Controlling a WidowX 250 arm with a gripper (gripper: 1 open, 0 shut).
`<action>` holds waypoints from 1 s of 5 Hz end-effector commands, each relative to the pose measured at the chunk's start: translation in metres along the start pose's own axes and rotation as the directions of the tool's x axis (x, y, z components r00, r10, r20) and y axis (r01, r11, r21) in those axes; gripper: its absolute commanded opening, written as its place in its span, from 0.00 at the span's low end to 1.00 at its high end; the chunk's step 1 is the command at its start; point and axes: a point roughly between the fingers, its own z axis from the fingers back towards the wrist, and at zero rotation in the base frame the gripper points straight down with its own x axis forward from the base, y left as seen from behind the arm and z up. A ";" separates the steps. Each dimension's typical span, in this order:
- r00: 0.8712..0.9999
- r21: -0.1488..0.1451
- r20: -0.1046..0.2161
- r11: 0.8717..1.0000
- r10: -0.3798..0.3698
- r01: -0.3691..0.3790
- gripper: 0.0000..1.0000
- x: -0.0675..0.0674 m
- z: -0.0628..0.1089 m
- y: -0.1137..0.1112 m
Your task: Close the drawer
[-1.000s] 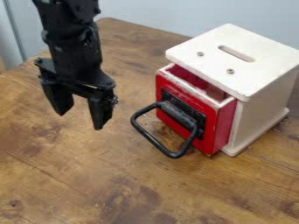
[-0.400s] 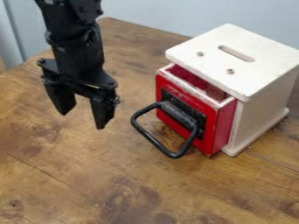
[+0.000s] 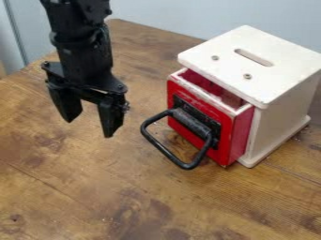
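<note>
The drawer [image 3: 201, 122] has a glossy red front, a black latch plate and a big black loop handle [image 3: 174, 141] that sticks out above the table. It stands pulled partly out of its cream wooden box [image 3: 266, 84]. My black gripper [image 3: 85, 117] hangs to the left of the handle, a short gap away, fingers pointing down just above the tabletop. Its two fingers are spread open with nothing between them.
The wooden table [image 3: 100, 197] stretches in front of and to the left of the box. A slot and two holes mark the box's top. A pale wall sits behind the table's far edge.
The gripper has drifted very slightly right, toward the drawer's handle. The drawer has not moved.
</note>
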 end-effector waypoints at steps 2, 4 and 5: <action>0.998 -0.002 0.061 1.000 -0.021 0.022 1.00 0.007 0.016 -0.006; 0.998 -0.001 0.064 1.000 -0.031 0.031 1.00 0.005 0.018 -0.009; 0.998 -0.002 0.062 0.999 -0.033 0.033 1.00 0.004 0.018 -0.010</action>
